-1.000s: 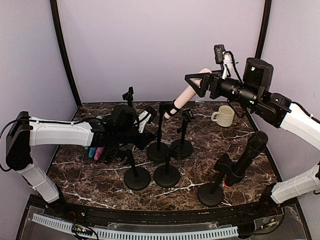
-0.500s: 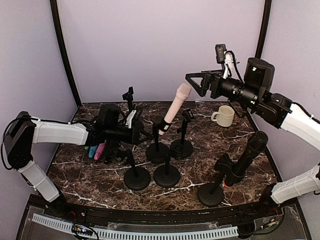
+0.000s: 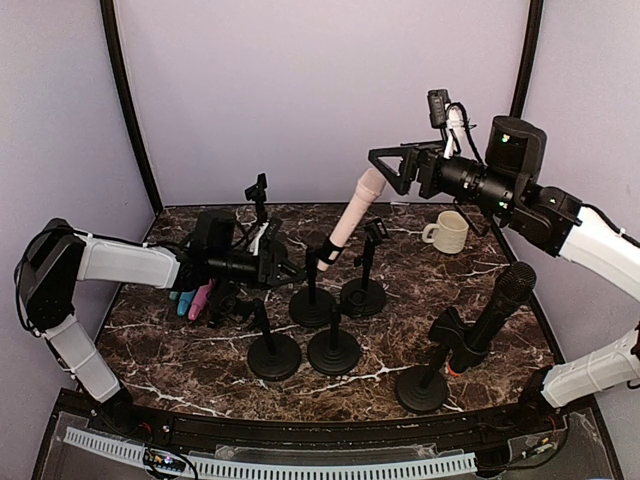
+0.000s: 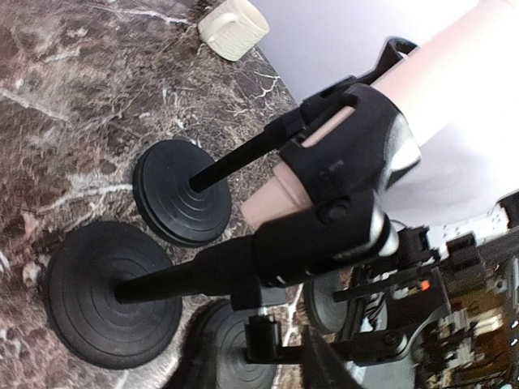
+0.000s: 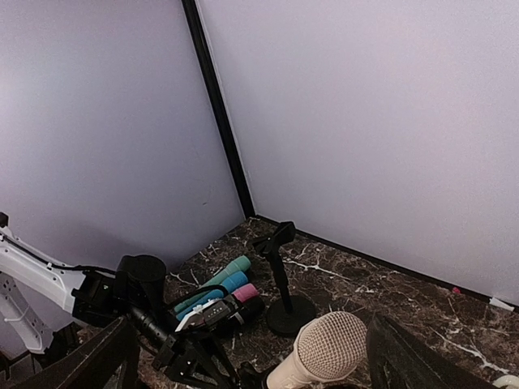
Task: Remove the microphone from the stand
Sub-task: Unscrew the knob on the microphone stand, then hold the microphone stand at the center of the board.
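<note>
Framing the mic (image 3: 350, 214) head, right claw (image 3: 388, 170) hangs open. Next: close, pull it free of the stand (image 3: 312, 305). Left claw (image 3: 284, 268): can't tell.

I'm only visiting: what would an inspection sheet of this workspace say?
Surface: dark marble table.
Job's things: pink microphone clipped, tilted, in its stand.
Clutter: black microphone on another stand; empty stands; cream mug; coloured microphones lying flat.
Grippers: left gripper beside the pink microphone's stand, fingers unclear; right gripper open near its head.
Cables: cable looping at the right wrist camera.
Surroundings: lilac walls, black corner posts.
</note>
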Tool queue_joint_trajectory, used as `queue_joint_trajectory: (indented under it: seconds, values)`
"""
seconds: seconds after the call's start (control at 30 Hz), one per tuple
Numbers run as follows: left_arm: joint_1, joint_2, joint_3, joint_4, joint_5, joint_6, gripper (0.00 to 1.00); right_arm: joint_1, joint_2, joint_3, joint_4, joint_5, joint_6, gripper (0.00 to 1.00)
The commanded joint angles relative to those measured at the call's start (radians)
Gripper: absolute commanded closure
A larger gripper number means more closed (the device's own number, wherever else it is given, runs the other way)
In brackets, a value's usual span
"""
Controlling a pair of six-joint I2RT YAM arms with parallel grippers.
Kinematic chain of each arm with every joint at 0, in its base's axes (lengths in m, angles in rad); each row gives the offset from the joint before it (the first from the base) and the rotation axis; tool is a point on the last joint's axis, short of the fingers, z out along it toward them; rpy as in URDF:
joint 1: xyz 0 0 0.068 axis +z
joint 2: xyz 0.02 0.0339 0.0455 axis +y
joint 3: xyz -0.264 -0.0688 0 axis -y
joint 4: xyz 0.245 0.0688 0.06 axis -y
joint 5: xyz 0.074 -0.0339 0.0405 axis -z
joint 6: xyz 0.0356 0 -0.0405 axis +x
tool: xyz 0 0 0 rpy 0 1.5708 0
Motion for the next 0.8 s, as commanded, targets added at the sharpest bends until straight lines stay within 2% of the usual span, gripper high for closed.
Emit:
queue_joint_trajectory:
  seconds: [0.0, 0.03, 0.1, 0.3, 0.5, 0.77]
  values:
    - [0.003, -0.07, 0.038, -0.074, -0.016, 0.102, 0.46, 0.003, 0.038, 0.033, -0.026, 0.008, 0.013, 0.01]
    - [0.002, -0.081, 0.048, -0.113, -0.041, 0.149, 0.4, 0.001, 0.052, 0.047, -0.046, 0.014, 0.016, 0.01]
    - [0.002, -0.115, 0.084, -0.169, -0.082, 0.222, 0.34, -0.004, 0.084, 0.081, -0.093, 0.022, 0.023, 0.01]
    - [0.002, -0.201, 0.169, -0.291, -0.145, 0.474, 0.26, -0.031, 0.162, 0.155, -0.176, -0.023, 0.056, 0.01]
    - [0.002, -0.102, 0.343, -0.492, -0.065, 0.705, 0.25, -0.058, 0.232, 0.205, -0.23, -0.069, 0.098, 0.01]
    - [-0.023, 0.01, 0.429, -0.598, -0.059, 0.891, 0.25, -0.063, 0.285, 0.222, -0.232, -0.128, 0.126, 0.02]
